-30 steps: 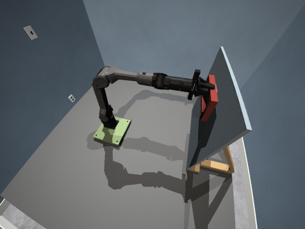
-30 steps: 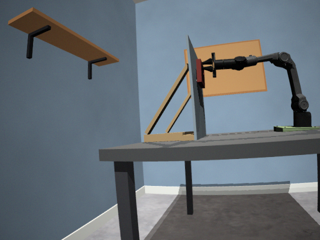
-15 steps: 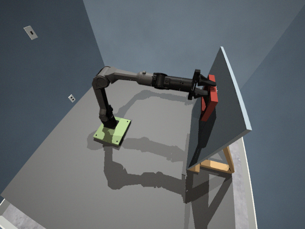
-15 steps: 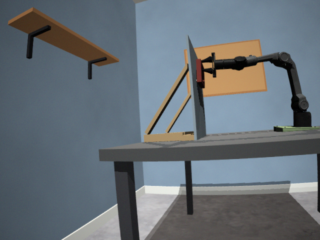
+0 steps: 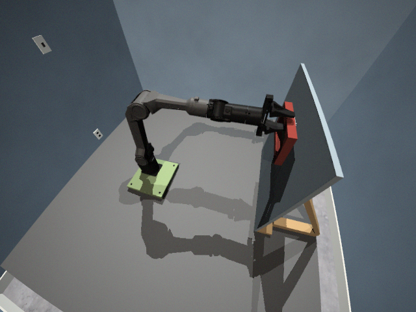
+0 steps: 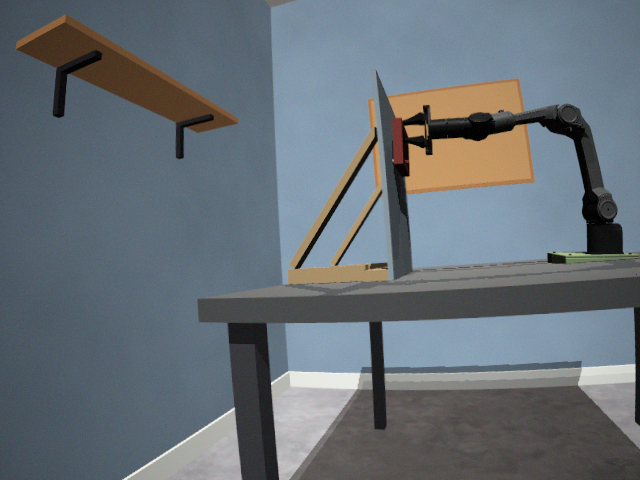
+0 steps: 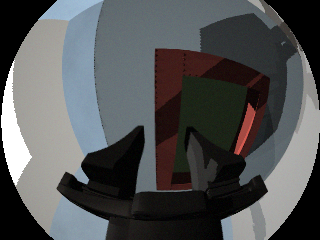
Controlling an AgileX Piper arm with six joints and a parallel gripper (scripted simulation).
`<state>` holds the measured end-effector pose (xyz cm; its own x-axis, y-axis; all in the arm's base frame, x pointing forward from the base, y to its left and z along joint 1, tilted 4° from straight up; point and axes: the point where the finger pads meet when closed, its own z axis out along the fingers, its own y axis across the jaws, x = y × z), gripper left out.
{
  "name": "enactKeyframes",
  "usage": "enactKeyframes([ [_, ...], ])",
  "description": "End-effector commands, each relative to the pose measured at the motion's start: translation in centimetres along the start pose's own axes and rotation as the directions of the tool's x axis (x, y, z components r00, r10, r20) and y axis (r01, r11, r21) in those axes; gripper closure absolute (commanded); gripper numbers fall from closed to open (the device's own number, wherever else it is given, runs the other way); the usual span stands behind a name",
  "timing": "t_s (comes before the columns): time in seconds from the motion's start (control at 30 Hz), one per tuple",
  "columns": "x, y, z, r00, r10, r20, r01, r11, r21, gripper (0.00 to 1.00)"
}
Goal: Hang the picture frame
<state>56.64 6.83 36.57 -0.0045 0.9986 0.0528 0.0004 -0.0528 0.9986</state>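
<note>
Starting nearest the arm: the claw [image 5: 280,117] has its fingers spread apart and nothing clamped between them. In the wrist view one finger [image 7: 200,156] sits in front of the frame's dark centre and the other is off to the left over bare panel, with a clear gap between them. So I'd call it let go, but the fingertips are right up against the frame in the top view, so it hasn't backed off.

Next out is the red picture frame [image 5: 288,137], sitting flat against the upright grey wall panel [image 5: 312,134] near its top, at the far right of the desk [image 5: 101,218]. From the side it hugs the panel and isn't dangling or tipped forward.

Progress-wise, my guess is the hanging part is basically done and this is the release. What's left: pull the claw straight back without nudging anything, then see if it stays put.

Can't confirm the important bit though. The screw is hidden behind the frame in every view, so no idea if it's on the shank or perched on the head. Level is also hard to judge; the views are all skewed.

The frame itself: chunky red border, dark greenish centre, wider than tall.

Furthest back, wooden braces [image 6: 336,206] prop the panel.
</note>
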Motion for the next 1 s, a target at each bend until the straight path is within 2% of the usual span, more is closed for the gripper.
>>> enactKeyframes([
  [0.0, 0.0, 0.2, -0.1, 1.0, 0.0, -0.001, 0.0, 1.0, -0.005, 0.37],
  [0.97, 0.0, 0.2, -1.1, 1.0, 0.0, -0.001, 0.0, 1.0, -0.006, 0.37],
])
